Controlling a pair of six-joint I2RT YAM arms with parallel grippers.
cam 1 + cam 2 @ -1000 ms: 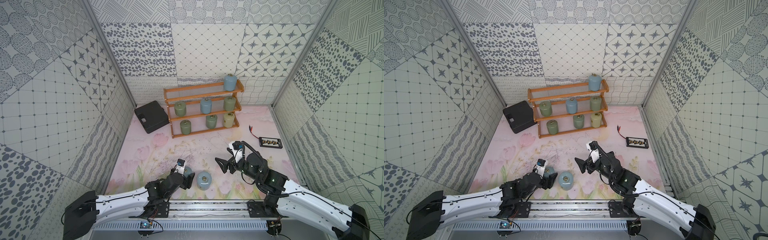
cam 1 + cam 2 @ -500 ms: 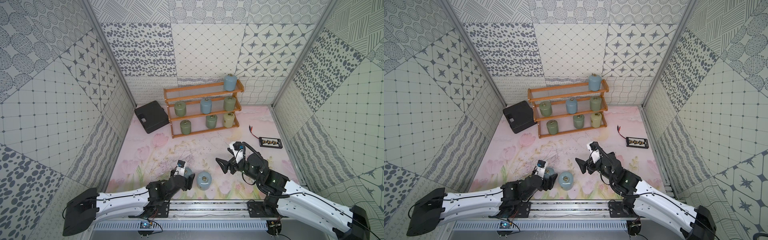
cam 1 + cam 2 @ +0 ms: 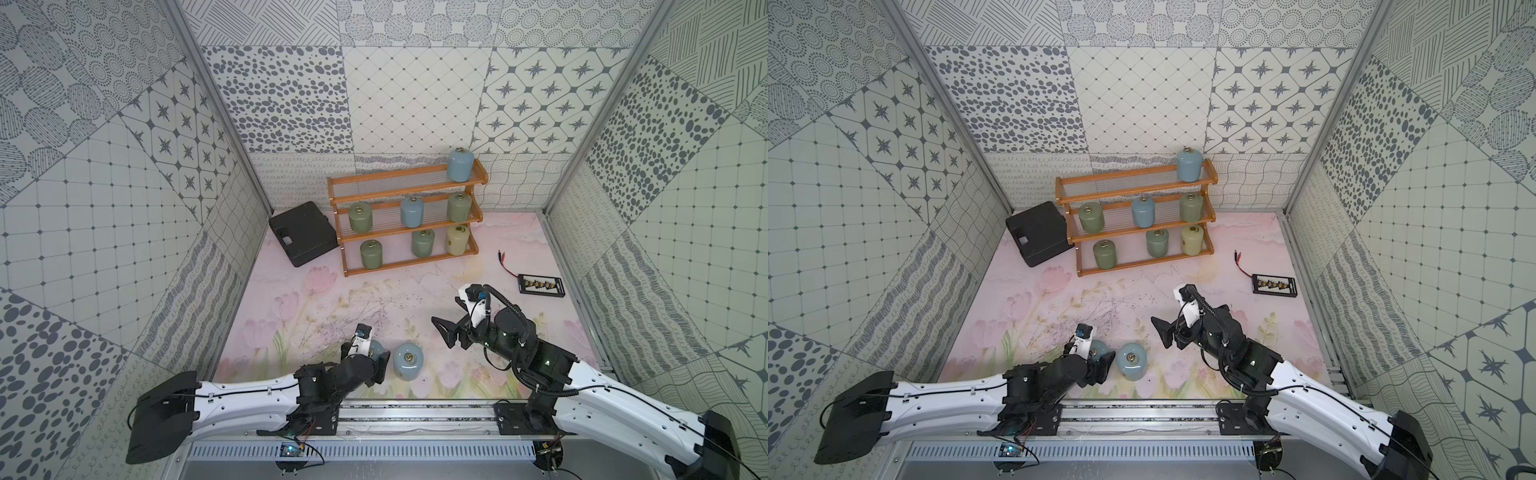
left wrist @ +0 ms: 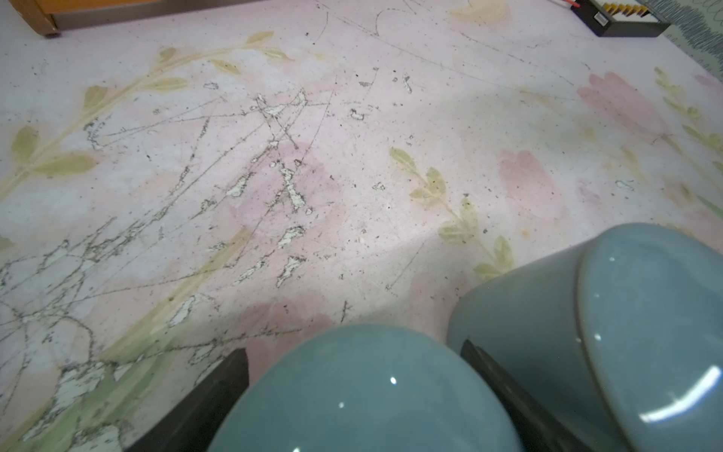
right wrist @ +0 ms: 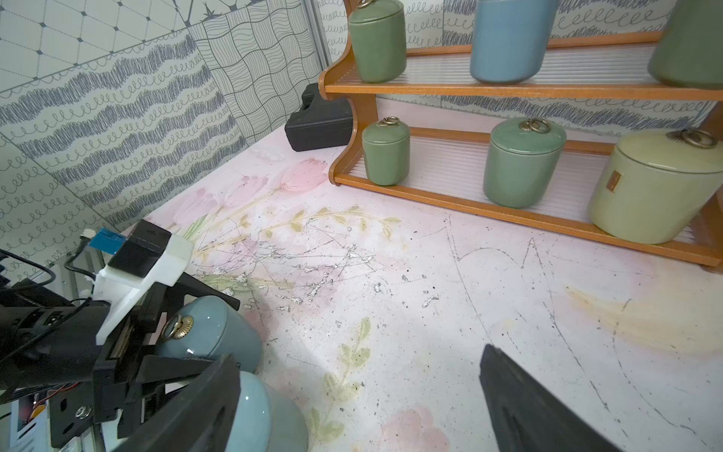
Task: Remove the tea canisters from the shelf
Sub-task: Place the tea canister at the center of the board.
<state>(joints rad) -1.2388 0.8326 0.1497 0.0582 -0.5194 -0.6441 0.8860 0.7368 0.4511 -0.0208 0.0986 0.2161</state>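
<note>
Left gripper [image 4: 354, 348] straddles a light blue canister [image 5: 207, 332], low and left of centre in both top views, on the floral mat [image 3: 332, 299]. One finger sits on each side. I can't tell whether the pads press the glaze or sit just off it (no clear gap in the left wrist view). Reads as a set-down: it's just beside a second blue canister [image 3: 408, 360] standing upright, probably to keep the drop zone tight and well apart from the shelf [image 3: 405, 263].

Right gripper [image 5: 358, 356] is empty, fingers spread wide, over bare mat right of centre, facing the shelf. Looks pre-opened for the next pick.

Seven tea canisters [image 3: 411, 212] are on the shelf, upper centre. The top blue one [image 3: 460, 166] is alone at the top tier's right end. Three are on the middle tier and three on the bottom, incl. the pale yellow one [image 3: 457, 240].

Risk: the finger between the two mat canisters has little room, so backing out could nudge the neighbour.
</note>
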